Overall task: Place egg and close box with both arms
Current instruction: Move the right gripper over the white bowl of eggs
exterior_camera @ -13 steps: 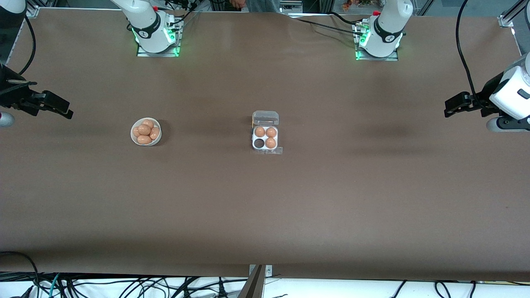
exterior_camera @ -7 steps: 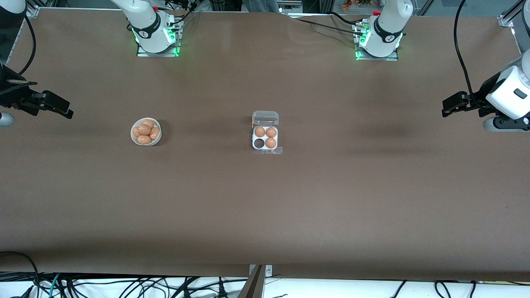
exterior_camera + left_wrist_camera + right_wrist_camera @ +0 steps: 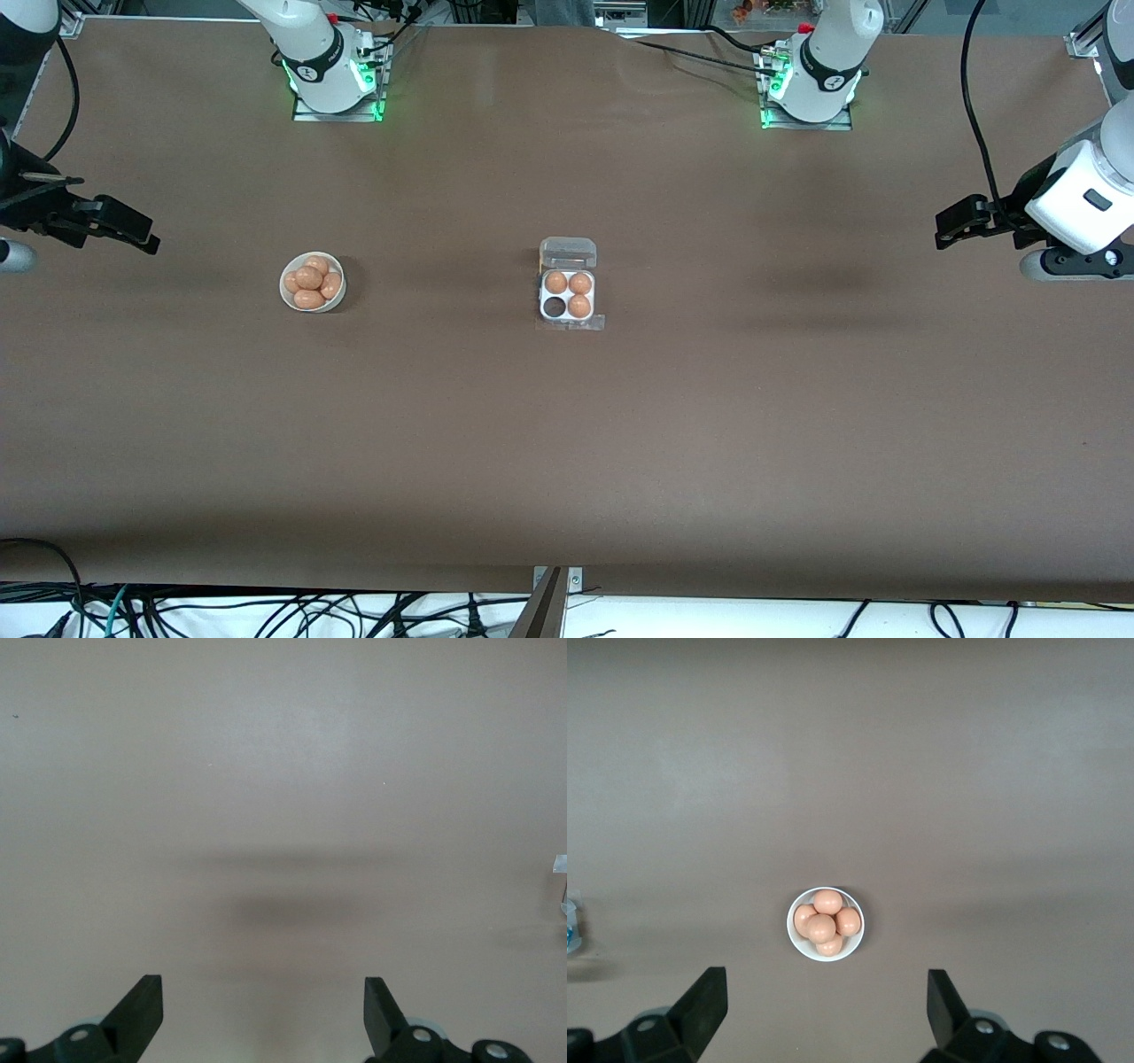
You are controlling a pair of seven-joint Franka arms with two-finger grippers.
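The clear egg box (image 3: pixel 568 296) lies mid-table with its lid (image 3: pixel 568 253) open flat. Three brown eggs fill its cells and one cell (image 3: pixel 555 307) is empty. A white bowl (image 3: pixel 312 282) with several brown eggs sits toward the right arm's end; the right wrist view shows the bowl (image 3: pixel 825 923) too. My right gripper (image 3: pixel 142 239) hangs open and empty over that end of the table (image 3: pixel 827 1010). My left gripper (image 3: pixel 946 232) hangs open and empty over the left arm's end (image 3: pixel 263 1010). A sliver of the box shows at the edge of the left wrist view (image 3: pixel 561 866).
The brown table (image 3: pixel 567 443) is bare apart from the box and the bowl. Both arm bases (image 3: pixel 332 66) (image 3: pixel 811 75) stand at the table's edge farthest from the camera. Black cables hang by each arm.
My left gripper has drifted a little toward the middle of the table. My right gripper has barely moved.
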